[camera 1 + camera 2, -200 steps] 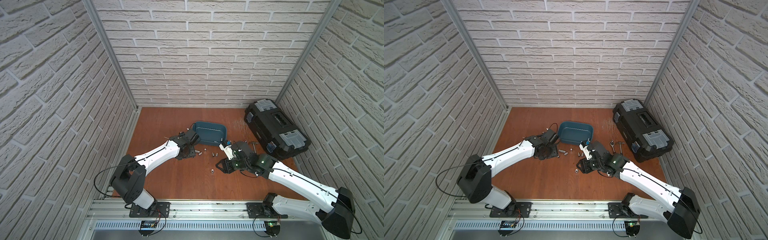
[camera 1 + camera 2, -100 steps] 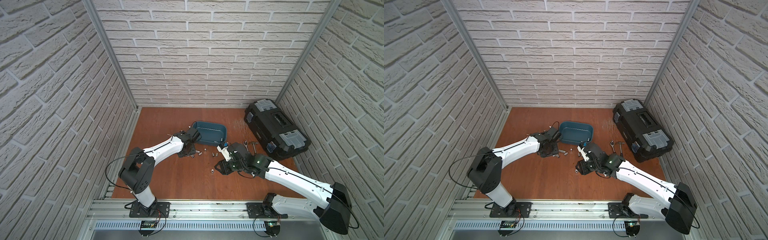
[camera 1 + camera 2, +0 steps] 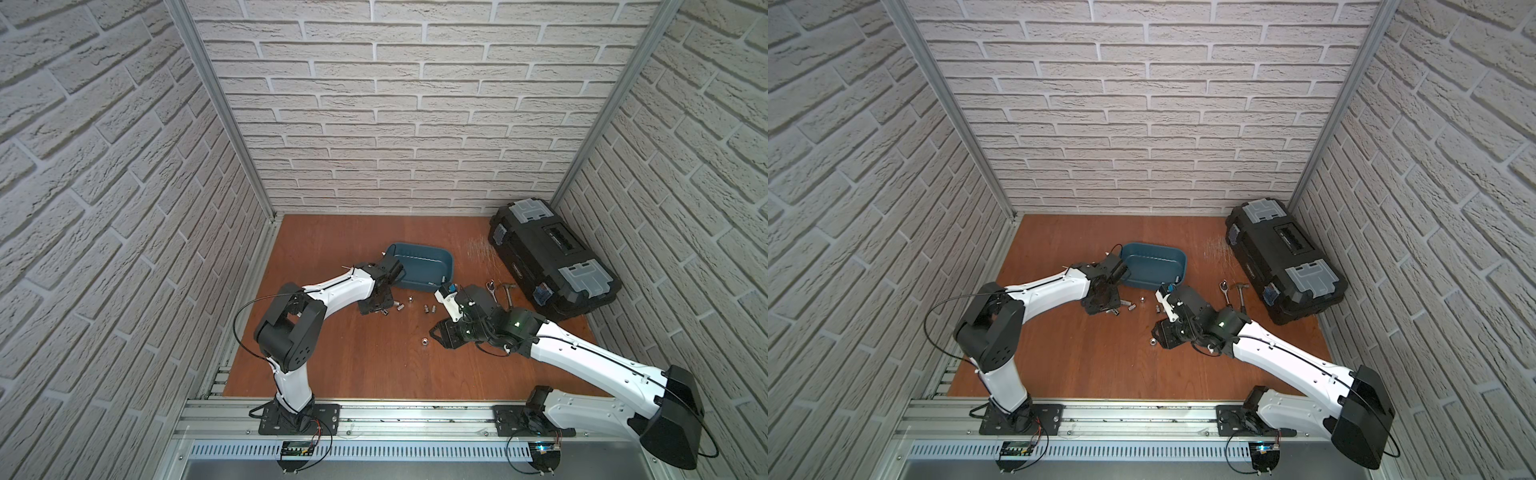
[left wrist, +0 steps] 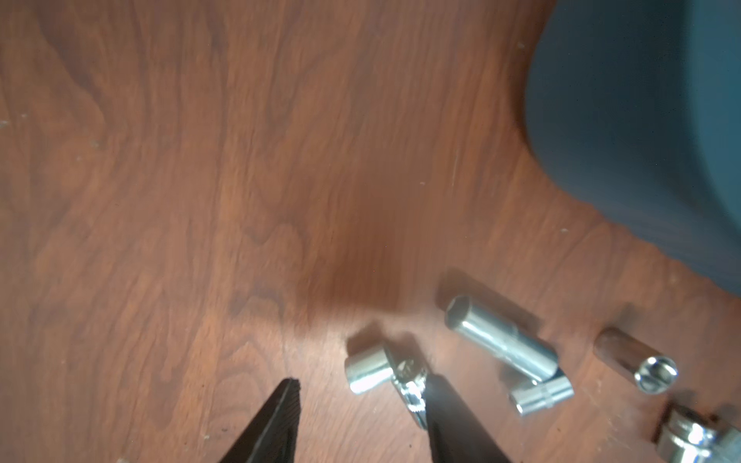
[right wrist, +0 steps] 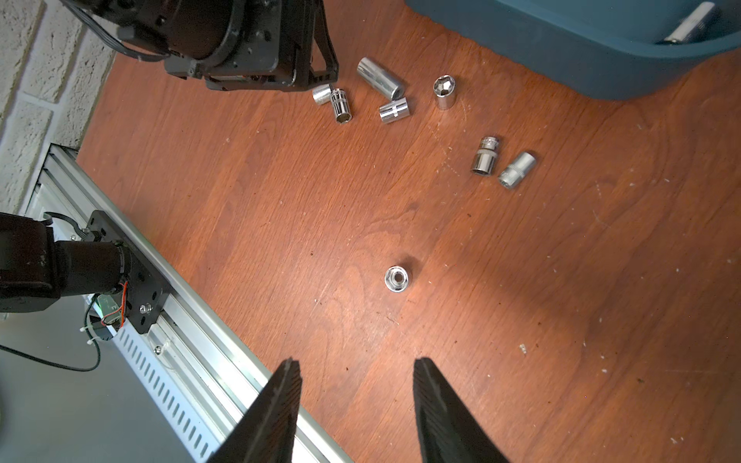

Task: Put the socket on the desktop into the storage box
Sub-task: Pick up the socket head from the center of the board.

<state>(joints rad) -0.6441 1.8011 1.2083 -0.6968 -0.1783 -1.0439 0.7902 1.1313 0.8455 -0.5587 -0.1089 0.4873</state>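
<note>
Several chrome sockets lie on the wood desktop (image 3: pixel 353 365) in front of the teal storage box (image 3: pixel 419 266). My left gripper (image 4: pixel 363 387) is open and low over the leftmost cluster. A short socket (image 4: pixel 367 371) lies just past its fingertips, and a knurled socket (image 4: pixel 409 385) touches the inner side of one finger (image 4: pixel 445 405). My right gripper (image 5: pixel 356 364) is open over bare wood, a short way from a lone upright socket (image 5: pixel 396 278). One socket (image 5: pixel 689 22) lies inside the storage box (image 5: pixel 561 48). In both top views the arms flank the sockets.
A black toolbox (image 3: pixel 548 266) stands at the back right, with a ratchet wrench (image 3: pixel 490 286) and a small hammer (image 3: pixel 508 291) on the wood beside it. An aluminium rail (image 3: pixel 374 411) runs along the front edge. Brick walls close in three sides.
My left arm's elbow has swung in towards the middle and its jaws have narrowed a little over the socket cluster. The right gripper has stayed in place, still open.
</note>
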